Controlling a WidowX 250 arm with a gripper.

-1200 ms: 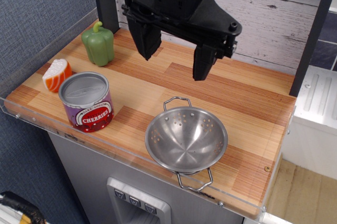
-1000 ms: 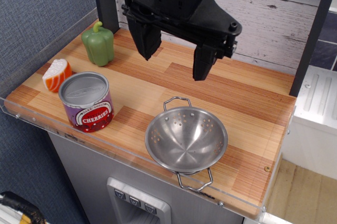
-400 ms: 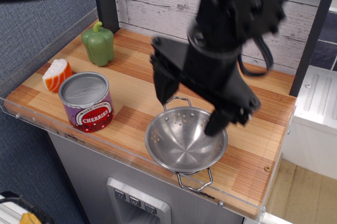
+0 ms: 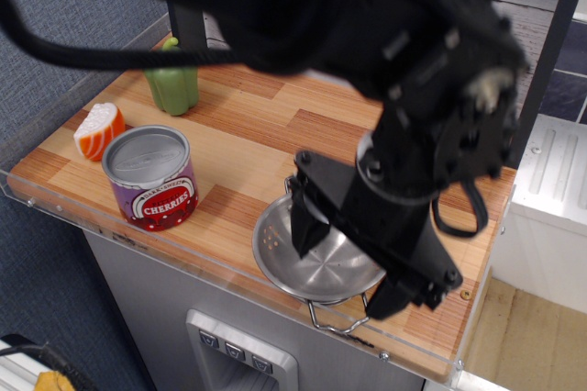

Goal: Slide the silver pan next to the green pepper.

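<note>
The silver pan [image 4: 316, 267], a shiny perforated steel colander with wire loop handles, sits near the counter's front edge, right of centre. My black gripper [image 4: 353, 262] is open and low over it, one finger [image 4: 307, 226] inside the bowl at its left, the other [image 4: 399, 295] at its right rim. The arm hides much of the pan. The green pepper [image 4: 171, 88] stands at the back left, its top partly hidden by the blurred arm.
A purple cherries can [image 4: 150, 177] with a silver top stands front left. An orange-and-white salmon sushi piece [image 4: 98, 130] lies left of it. The wooden counter [image 4: 248, 148] has a clear raised lip at the front and a plank wall behind.
The gripper came from high at the back, forward and down, and now straddles the pan's right side. The pan, can, sushi and pepper have not moved.
</note>
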